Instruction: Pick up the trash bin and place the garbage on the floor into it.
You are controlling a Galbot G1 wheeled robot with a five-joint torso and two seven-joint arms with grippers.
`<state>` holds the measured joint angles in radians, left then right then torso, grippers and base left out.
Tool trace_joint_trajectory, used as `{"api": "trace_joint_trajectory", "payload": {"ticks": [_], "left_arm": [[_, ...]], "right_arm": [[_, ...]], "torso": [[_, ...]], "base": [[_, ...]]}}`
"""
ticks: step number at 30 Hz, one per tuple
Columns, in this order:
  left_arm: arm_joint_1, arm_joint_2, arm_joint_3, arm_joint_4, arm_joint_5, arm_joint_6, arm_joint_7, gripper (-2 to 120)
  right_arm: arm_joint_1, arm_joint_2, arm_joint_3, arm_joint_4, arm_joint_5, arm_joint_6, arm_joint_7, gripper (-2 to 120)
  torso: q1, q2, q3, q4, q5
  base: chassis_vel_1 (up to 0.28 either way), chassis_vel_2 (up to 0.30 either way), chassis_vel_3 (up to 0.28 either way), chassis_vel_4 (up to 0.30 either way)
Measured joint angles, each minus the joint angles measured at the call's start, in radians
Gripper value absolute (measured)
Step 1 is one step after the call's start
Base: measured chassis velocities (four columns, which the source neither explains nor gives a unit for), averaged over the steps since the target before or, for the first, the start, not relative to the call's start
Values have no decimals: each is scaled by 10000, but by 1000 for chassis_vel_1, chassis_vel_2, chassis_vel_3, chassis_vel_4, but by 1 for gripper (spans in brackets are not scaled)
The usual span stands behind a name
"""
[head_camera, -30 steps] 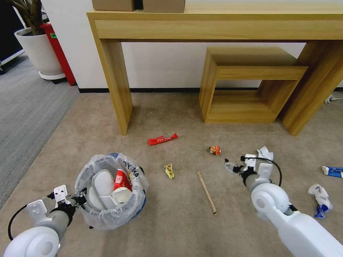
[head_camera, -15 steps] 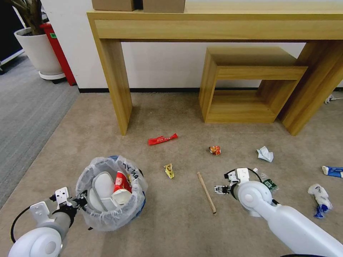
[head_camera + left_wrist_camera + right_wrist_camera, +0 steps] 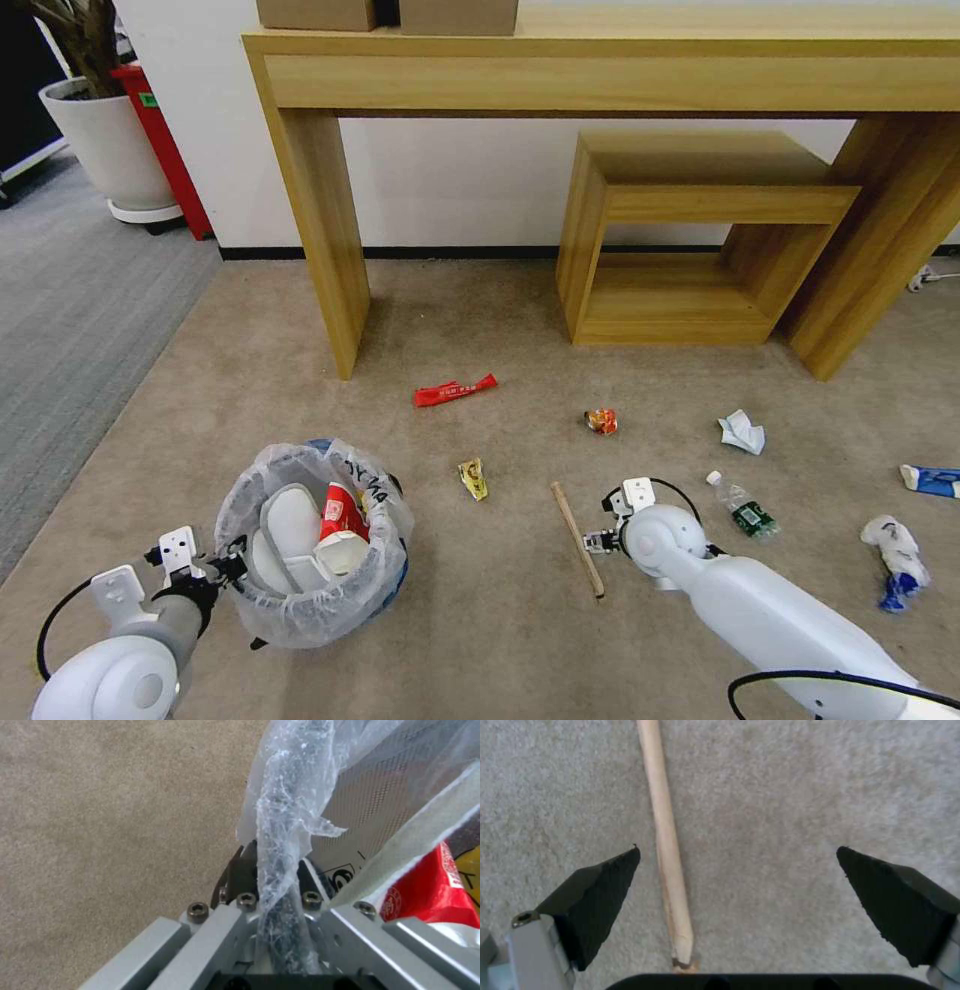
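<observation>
The trash bin [image 3: 330,610], blue with a crinkly plastic liner, holds cups and a red wrapper. My left gripper [image 3: 235,568] is shut on its left rim; the left wrist view shows the jaws pinching the liner [image 3: 280,843]. Over the wooden stick [image 3: 577,538] hovers my right gripper [image 3: 603,541], open. The stick [image 3: 667,843] lies between the fingers, close to one fingertip [image 3: 612,877]. Other garbage lies on the tan floor [image 3: 480,630]: red wrapper [image 3: 455,390], yellow wrapper [image 3: 474,478], orange wrapper [image 3: 601,421], crumpled paper [image 3: 742,432], bottle [image 3: 742,508], blue-white packets [image 3: 897,562].
A wooden console table leg [image 3: 325,230] and a low wooden shelf [image 3: 690,240] stand against the wall ahead. Grey ribbed carpet [image 3: 70,300] and a white planter [image 3: 105,140] are at the left. Another blue packet [image 3: 930,480] lies at the right edge.
My right arm has swung left and back toward me, from near the crumpled paper to over the stick, uncovering the bottle. The left arm with the bin has barely shifted.
</observation>
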<state>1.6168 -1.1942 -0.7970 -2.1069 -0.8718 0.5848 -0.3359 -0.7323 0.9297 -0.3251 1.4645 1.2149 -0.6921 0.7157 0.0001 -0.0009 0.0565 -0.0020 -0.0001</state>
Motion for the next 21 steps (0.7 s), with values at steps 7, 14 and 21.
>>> {"api": "trace_joint_trajectory", "payload": {"ticks": [7, 14, 21], "left_arm": [[-12, 3, 0, 40, 0, -20, 0, 1], [-11, 31, -38, 127, -9, -90, 15, 1], [-20, 51, -52, 148, -25, -132, 23, 1]], "right_arm": [[31, 353, -271, -507, -300, 195, -181, 99], [16, 730, -408, -932, -771, 470, -414, 97], [-17, 938, -493, -1168, -1124, 646, -617, 95]], "torso": [[0, 0, -1, 0, -1], [0, 0, -1, 0, -1], [0, 0, -1, 0, 1]], "base": [[0, 0, 0, 0], [0, 0, 0, 0], [0, 0, 0, 0]]}}
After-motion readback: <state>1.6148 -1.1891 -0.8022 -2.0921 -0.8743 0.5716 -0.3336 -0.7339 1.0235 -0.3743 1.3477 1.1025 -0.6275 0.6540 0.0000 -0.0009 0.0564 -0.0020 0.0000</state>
